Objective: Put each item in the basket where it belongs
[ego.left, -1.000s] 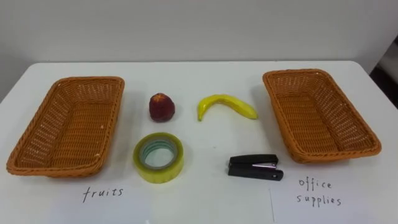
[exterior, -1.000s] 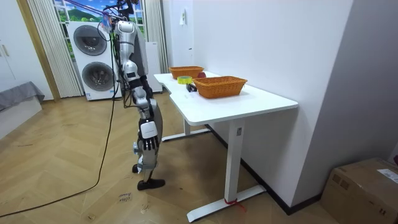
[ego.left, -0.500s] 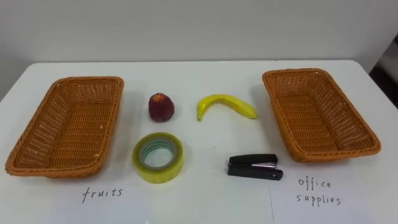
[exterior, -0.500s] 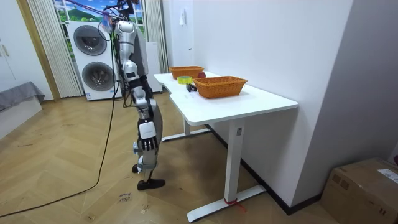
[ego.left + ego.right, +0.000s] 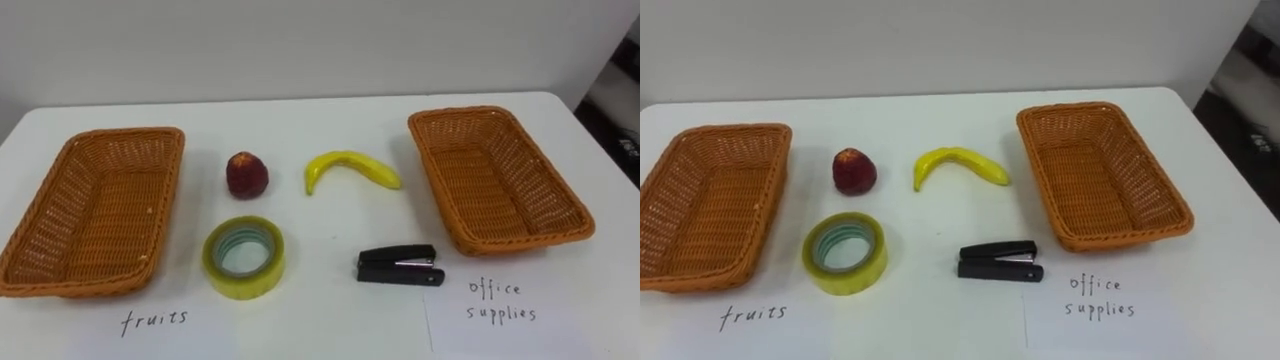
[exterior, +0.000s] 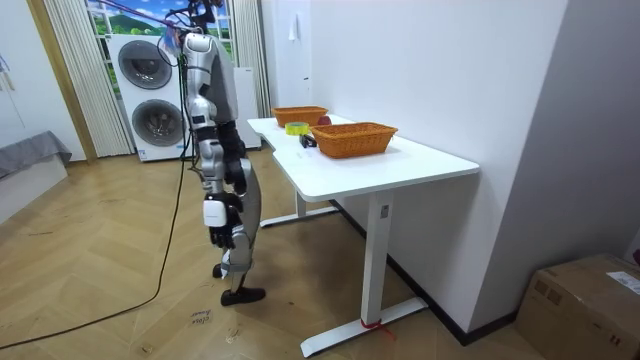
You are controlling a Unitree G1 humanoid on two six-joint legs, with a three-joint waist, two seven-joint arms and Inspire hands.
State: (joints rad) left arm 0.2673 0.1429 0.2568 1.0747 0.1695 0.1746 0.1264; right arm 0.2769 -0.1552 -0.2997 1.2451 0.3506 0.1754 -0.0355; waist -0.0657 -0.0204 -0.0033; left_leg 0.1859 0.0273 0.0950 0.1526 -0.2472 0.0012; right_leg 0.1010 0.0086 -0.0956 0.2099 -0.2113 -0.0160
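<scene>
Left basket [image 5: 100,135], right basket [image 5: 462,112] both empty; apple [image 5: 246,175], banana [image 5: 352,168], tape [image 5: 244,284], stapler [image 5: 399,266] on table [image 5: 320,125] between; my right hand [image 6: 219,238] hangs beside me, apart from them; grip open.

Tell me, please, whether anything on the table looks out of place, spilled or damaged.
Nothing stands out. The fruits basket and the office supplies basket sit upright and empty. The red fruit, banana, tape roll and stapler lie apart on the table between them, intact and not yet sorted.
</scene>
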